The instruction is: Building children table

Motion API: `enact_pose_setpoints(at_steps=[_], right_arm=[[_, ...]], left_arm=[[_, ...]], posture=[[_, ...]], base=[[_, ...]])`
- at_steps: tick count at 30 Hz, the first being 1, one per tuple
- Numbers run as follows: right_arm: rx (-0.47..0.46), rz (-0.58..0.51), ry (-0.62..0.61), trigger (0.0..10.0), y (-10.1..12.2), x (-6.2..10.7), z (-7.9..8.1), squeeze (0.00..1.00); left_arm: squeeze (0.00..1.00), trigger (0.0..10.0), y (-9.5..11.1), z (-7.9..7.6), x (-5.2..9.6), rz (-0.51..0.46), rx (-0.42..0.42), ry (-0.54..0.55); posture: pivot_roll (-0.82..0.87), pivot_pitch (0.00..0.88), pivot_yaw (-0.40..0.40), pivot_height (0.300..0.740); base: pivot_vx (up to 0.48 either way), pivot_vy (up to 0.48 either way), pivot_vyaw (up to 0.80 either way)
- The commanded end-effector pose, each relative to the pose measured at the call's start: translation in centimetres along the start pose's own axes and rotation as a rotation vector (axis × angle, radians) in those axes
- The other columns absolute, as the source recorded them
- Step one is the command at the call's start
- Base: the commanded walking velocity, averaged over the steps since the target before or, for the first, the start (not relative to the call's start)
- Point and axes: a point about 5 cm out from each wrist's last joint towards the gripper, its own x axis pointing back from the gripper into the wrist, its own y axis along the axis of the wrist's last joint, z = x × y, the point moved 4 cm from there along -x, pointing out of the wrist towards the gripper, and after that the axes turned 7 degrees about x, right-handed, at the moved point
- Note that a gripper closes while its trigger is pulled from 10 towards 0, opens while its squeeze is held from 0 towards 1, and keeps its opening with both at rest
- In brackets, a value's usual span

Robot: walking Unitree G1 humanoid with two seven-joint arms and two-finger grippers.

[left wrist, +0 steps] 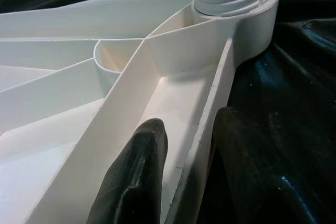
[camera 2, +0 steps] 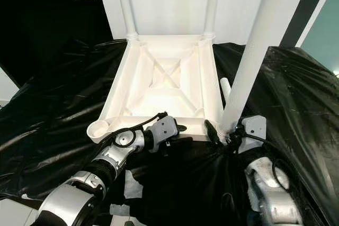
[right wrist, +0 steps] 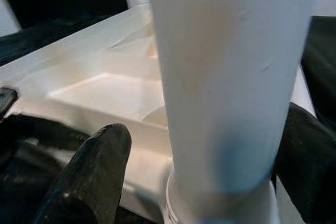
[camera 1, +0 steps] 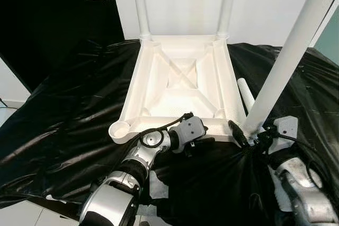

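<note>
On black sheeting (camera 1: 63, 115), left tool (left wrist: 181, 177) grips the tabletop (camera 1: 183, 78) rim; right tool (right wrist: 210, 177) is open around a leg (camera 1: 288, 56).

White plastic children's tabletop (camera 1: 183, 86), lying upside down on black sheeting, ribbed underside facing up with a crossed brace in the middle panel. Two white legs (camera 1: 140, 3) standing upright in the far corner sockets. A third white leg (camera 1: 288, 54) set in the near right corner, leaning outward to the right, its threaded base seated at the socket. Near left corner socket (camera 1: 121, 129) open and round, holding no leg. A fourth white leg (camera 1: 245, 93) lying flat on the sheeting just beside the tabletop's right edge, partly hidden behind the leaning one.
</note>
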Motion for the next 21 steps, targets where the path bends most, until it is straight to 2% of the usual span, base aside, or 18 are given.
enact_pose_setpoints(at_steps=[1,2,3,15,20,21], right_arm=[[-0.016,-0.006,0.04,10.0,-0.1,-0.1,0.5,0.0],[-0.03,0.032,0.092,4.6,-0.5,0.0,0.1,0.0],[-0.044,0.04,0.104,0.0,-0.5,0.1,-0.2,0.0],[-0.076,0.07,0.157,0.0,-0.6,1.1,-1.0,0.0],[-0.136,0.082,0.159,0.0,-0.9,1.5,-0.6,0.0],[-0.161,0.079,0.11,0.0,-1.0,1.3,-0.4,0.0]], left_arm=[[0.0,10.0,-2.6,-0.1,0.3,0.078,0.074,0.105],[0.0,10.0,-2.7,0.0,0.3,0.08,0.074,0.106],[0.0,10.0,-2.7,0.0,0.4,0.08,0.073,0.107],[0.0,10.0,-2.9,0.2,0.8,0.082,0.078,0.118],[0.0,10.0,-3.0,0.3,0.9,0.085,0.075,0.116],[0.0,10.0,-2.9,0.3,0.9,0.085,0.074,0.115]], posture=[[-0.07,0.0,0.013,0.74],[-0.06,0.0,0.012,0.74],[-0.06,0.0,0.01,0.74],[-0.05,0.0,0.016,0.74],[-0.05,0.0,0.023,0.74],[-0.05,0.0,0.024,0.74]], base=[[0.0,0.0,0.0],[0.0,0.0,0.0],[0.0,0.0,0.0],[0.0,0.0,0.0],[0.0,0.0,0.0],[0.0,0.0,0.0]])
